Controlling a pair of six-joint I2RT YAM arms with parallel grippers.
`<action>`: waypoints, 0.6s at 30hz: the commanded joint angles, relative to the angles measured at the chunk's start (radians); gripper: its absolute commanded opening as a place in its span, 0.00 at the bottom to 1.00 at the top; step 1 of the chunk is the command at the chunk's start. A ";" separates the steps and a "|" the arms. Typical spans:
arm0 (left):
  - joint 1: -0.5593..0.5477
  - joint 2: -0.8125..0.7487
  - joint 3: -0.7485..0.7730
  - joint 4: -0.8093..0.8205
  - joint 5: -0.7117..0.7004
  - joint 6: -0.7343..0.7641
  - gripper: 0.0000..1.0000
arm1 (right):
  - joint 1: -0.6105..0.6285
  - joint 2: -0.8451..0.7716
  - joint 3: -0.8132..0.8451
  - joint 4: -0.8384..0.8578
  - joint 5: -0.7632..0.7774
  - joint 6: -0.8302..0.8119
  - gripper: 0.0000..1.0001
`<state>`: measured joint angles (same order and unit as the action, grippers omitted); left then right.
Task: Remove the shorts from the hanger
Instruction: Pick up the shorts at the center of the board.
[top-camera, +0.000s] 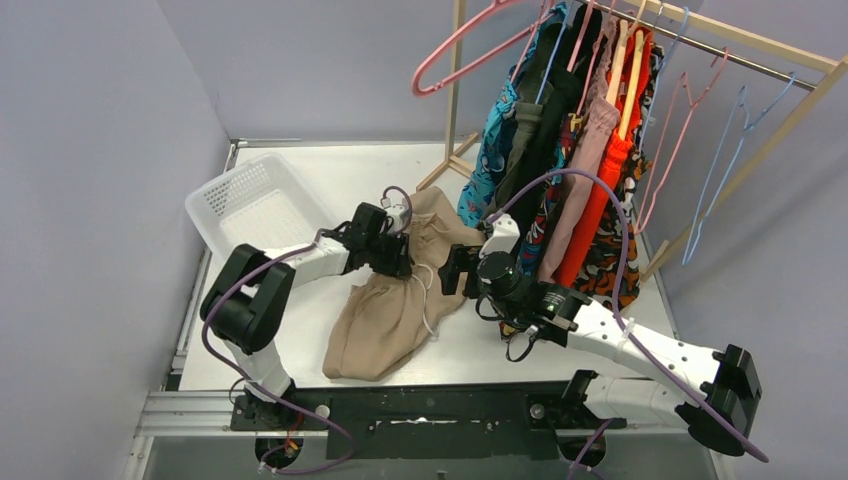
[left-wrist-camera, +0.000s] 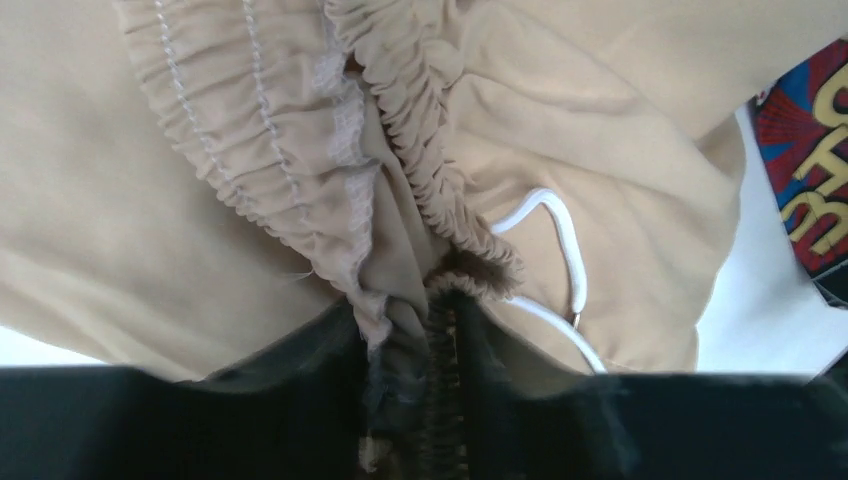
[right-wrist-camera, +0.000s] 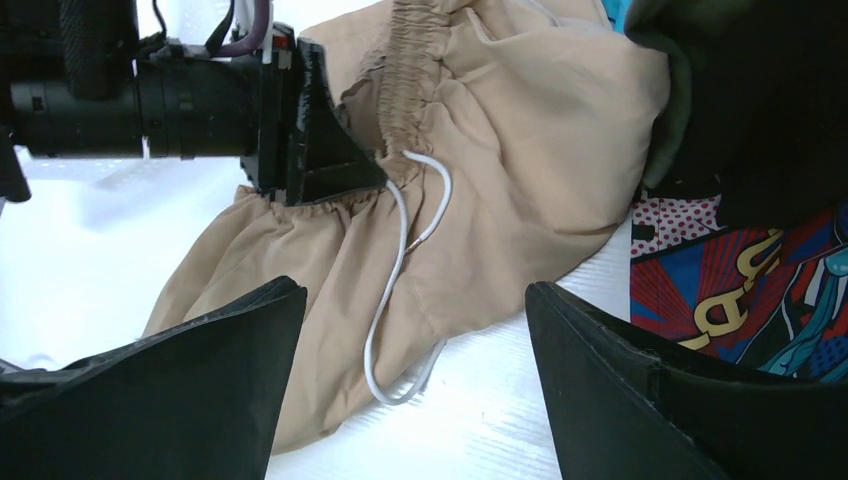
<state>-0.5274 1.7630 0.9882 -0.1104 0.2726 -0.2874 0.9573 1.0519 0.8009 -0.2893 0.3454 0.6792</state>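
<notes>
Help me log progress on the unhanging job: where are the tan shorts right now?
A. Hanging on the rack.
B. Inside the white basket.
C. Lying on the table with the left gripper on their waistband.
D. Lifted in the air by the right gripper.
C: the tan shorts lie spread on the table, and the left gripper pinches their elastic waistband, as the left wrist view shows up close.
</notes>
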 joint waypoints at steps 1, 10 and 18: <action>-0.011 -0.027 -0.051 0.055 0.068 -0.034 0.15 | 0.010 0.008 0.022 0.004 0.064 0.042 0.84; -0.009 -0.378 -0.028 -0.072 -0.132 0.029 0.00 | 0.007 0.004 0.024 -0.029 0.115 0.074 0.88; -0.006 -0.547 0.258 -0.442 -0.205 0.210 0.00 | 0.002 -0.032 0.005 -0.028 0.180 0.131 0.92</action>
<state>-0.5358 1.2739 1.1336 -0.3771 0.1123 -0.1848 0.9577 1.0599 0.8009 -0.3485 0.4442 0.7654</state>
